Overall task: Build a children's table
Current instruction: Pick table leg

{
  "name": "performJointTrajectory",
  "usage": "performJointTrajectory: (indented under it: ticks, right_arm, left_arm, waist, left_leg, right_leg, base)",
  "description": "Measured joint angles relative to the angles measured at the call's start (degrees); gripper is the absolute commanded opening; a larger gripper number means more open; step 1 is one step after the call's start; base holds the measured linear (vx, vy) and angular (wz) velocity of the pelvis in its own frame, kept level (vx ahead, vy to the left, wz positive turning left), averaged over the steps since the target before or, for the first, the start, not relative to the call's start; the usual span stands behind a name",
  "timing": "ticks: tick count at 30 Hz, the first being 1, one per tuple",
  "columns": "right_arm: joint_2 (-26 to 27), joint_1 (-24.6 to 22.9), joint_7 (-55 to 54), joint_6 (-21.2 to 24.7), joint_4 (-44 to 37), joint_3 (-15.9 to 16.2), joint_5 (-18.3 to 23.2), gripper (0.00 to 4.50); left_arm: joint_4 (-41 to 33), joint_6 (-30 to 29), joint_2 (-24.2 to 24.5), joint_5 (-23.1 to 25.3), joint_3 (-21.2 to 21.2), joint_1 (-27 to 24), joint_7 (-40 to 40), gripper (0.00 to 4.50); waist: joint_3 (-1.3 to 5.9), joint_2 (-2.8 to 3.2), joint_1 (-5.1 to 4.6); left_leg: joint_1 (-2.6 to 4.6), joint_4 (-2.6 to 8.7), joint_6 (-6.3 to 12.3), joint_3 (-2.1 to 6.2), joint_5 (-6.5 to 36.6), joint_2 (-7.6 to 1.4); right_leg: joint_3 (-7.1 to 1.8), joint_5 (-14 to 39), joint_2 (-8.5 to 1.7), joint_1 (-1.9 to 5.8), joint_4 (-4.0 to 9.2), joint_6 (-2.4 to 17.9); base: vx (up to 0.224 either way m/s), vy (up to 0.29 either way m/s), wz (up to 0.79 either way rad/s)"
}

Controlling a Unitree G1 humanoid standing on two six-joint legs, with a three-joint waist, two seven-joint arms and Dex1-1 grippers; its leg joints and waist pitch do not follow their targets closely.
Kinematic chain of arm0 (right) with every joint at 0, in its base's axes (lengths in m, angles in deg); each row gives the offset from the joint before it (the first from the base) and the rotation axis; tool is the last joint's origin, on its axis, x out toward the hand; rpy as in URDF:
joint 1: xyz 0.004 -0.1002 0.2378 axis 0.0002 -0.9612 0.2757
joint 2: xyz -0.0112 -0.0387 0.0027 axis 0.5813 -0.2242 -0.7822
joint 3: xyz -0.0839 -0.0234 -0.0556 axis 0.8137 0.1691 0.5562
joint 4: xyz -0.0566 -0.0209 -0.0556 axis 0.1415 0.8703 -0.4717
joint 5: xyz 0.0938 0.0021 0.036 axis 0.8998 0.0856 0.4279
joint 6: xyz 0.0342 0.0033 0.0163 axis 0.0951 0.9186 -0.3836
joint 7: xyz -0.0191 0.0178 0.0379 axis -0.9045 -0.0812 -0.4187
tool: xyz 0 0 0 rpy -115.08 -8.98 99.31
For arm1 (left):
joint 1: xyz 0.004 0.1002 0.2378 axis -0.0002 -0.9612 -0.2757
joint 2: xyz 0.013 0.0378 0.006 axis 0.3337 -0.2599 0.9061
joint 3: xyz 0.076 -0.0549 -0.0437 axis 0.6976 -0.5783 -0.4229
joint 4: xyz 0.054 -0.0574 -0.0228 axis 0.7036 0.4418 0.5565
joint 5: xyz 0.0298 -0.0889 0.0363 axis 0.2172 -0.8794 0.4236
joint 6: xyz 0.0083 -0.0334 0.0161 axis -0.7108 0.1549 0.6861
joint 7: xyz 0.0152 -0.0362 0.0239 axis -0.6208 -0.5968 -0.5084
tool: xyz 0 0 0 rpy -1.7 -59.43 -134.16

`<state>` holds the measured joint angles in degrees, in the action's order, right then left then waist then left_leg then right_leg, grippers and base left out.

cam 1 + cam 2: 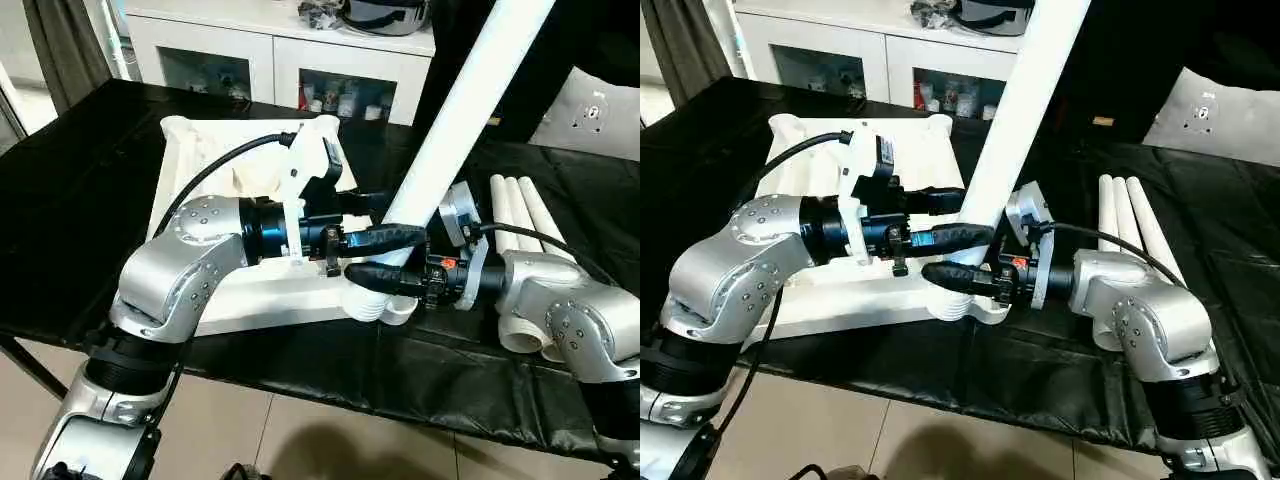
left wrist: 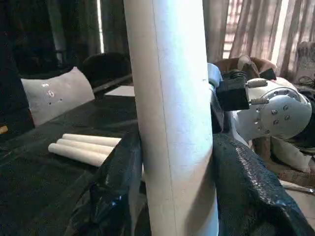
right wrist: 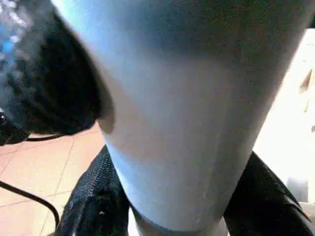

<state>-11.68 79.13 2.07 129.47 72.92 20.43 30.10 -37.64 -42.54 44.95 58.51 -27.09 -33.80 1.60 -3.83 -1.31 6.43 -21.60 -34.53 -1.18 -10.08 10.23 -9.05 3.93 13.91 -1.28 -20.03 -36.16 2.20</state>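
The table top (image 1: 240, 300) lay upside down on the black-covered desk (image 1: 60, 200), its near long edge facing the robot. One white leg (image 1: 455, 120) was held over the top's near right corner, leaning toward 1 o'clock; its upper end ran out of frame. The corner socket itself showed below the grippers, beside the leg's lower end.

The left gripper (image 1: 385, 236) reached in from 9 o'clock and was clamped on the leg low down, one finger (image 2: 118, 182) on each side of the tube. The right gripper (image 1: 375, 277) came from 3 o'clock, just below the left one; its fingers (image 3: 93, 206) flanked the leg's base close against the tube, and it appeared to be gripping the leg too.

Three spare legs (image 1: 520, 215) lay side by side on the desk at 3 o'clock of the top, their middles covered by the right forearm. At 12 o'clock stood a white cabinet (image 1: 280, 50) with glass doors; its contents were too small to make out. A grey-white panel (image 1: 595, 115) with small holes was cut off at the frame's right edge.
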Motion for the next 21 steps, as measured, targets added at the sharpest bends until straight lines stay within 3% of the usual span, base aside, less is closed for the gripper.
performJointTrajectory:
  ticks: [3,4,7,12,13,17,21]
  right_arm:
    - [0.36,-0.37,0.15,-0.28,-0.16,0.03,0.02,1.96]
    - [0.51,-0.44,0.19,-0.28,-0.30,0.06,0.03,1.96]
    - [0.60,-0.51,0.19,-0.37,-0.90,0.08,0.05,1.95]
    - [1.14,-1.08,-0.23,-0.48,-1.13,0.30,-0.22,1.94]
    - [1.21,-1.36,-0.42,-0.65,-1.16,0.33,-0.21,1.94]
    - [2.66,-2.42,-2.02,-0.83,-1.38,-0.59,0.02,1.94]
    - [4.46,-4.64,-4.58,-0.94,-3.35,-1.83,0.62,1.94]
  left_arm:
    - [-0.98,-2.44,-0.41,-1.18,-0.48,-0.12,-0.61,1.88]
    - [-1.15,-3.56,-0.47,-2.01,-0.83,-0.12,-0.83,2.57]
    - [-2.24,-4.26,-0.09,-3.09,-1.09,-0.51,-0.69,2.64]
    - [-3.18,-4.17,0.22,-3.05,-0.80,-1.54,-0.45,3.11]
    - [-3.23,-4.17,0.13,-3.00,-0.55,-1.70,-0.47,3.38]
    - [-3.19,-4.14,-2.47,-3.53,-1.71,-3.23,-1.77,3.58]
    - [-3.25,-4.59,-7.24,-11.67,-7.15,-4.40,-3.71,3.94]
  waist:
    - [0.00,0.00,-0.02]
    - [0.00,0.00,-0.01]
    - [0.00,0.00,0.00]
    - [0.00,0.00,0.06]
    - [0.00,0.01,0.05]
    - [0.01,0.03,0.01]
    - [0.02,0.05,0.09]
  left_leg:
    - [0.00,0.00,0.00,0.00,0.00,0.00]
    - [0.00,0.00,0.00,0.00,0.00,0.00]
    - [0.01,0.00,0.00,0.00,0.00,0.00]
    - [0.00,-0.02,0.00,0.00,0.00,0.00]
    - [0.00,-0.02,0.00,0.00,0.00,0.01]
    - [0.00,-0.02,-0.01,0.00,0.00,0.01]
    - [0.00,-0.01,-0.01,0.00,0.00,0.00]
  right_leg:
    - [0.00,0.00,0.00,0.00,-0.01,0.00]
    - [0.00,0.00,0.00,0.00,-0.02,0.00]
    - [0.00,0.00,0.00,0.00,-0.02,0.00]
    - [0.00,0.00,-0.01,0.01,-0.02,0.00]
    - [0.00,0.00,-0.02,0.01,-0.02,0.00]
    - [0.00,-0.01,-0.02,0.01,-0.02,0.00]
    - [0.02,-0.01,-0.01,0.01,-0.02,0.01]
  base:
    - [0.000,0.000,0.00]
    - [0.000,0.000,0.00]
    - [0.000,0.000,0.00]
    - [0.000,0.000,0.00]
    - [0.000,0.000,0.00]
    - [0.000,0.000,0.00]
    - [0.000,0.000,0.00]
